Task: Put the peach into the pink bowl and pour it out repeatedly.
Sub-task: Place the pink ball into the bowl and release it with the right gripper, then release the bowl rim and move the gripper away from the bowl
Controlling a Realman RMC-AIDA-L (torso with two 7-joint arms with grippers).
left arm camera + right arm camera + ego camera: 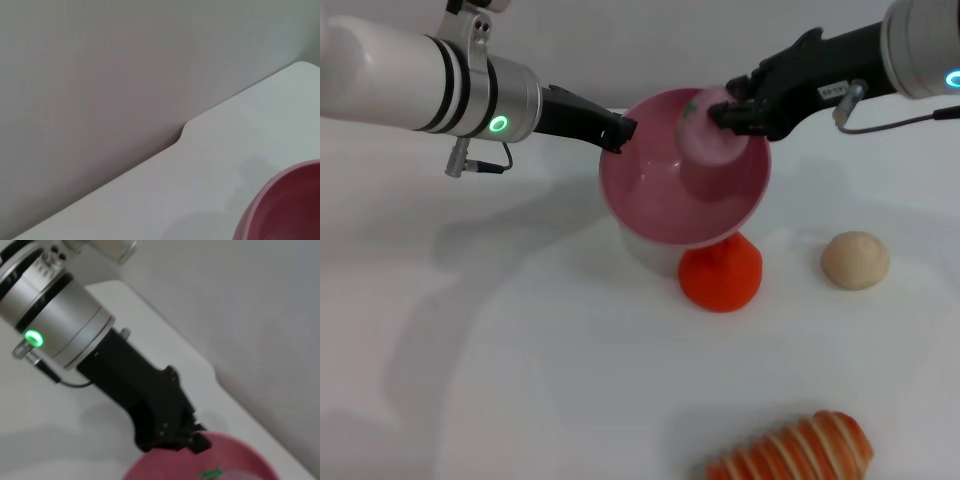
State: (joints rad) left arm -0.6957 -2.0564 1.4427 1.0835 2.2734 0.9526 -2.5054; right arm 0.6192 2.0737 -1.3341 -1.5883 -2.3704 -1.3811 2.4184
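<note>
Left gripper clamped on the far-left rim of the pink bowl, holding it lifted and tilted, mouth toward the camera. Right gripper opening around the peach — pale pink, partly inside the bowl, just below the fingertips, against the far-right wall.

Probably the drop-in step. Best done by lowering the peach a little deeper toward the bowl's floor before opening fully, so no bounce over the rim. Bowl to be kept steady, or levelled, since at this tilt the fruit may roll straight out.

Just beneath the bowl's lower edge, an orange-red fruit — close enough to be knocked. Beyond the right fingertips, a beige ball on the table; well clear of both grippers, a striped bread-like item.
</note>
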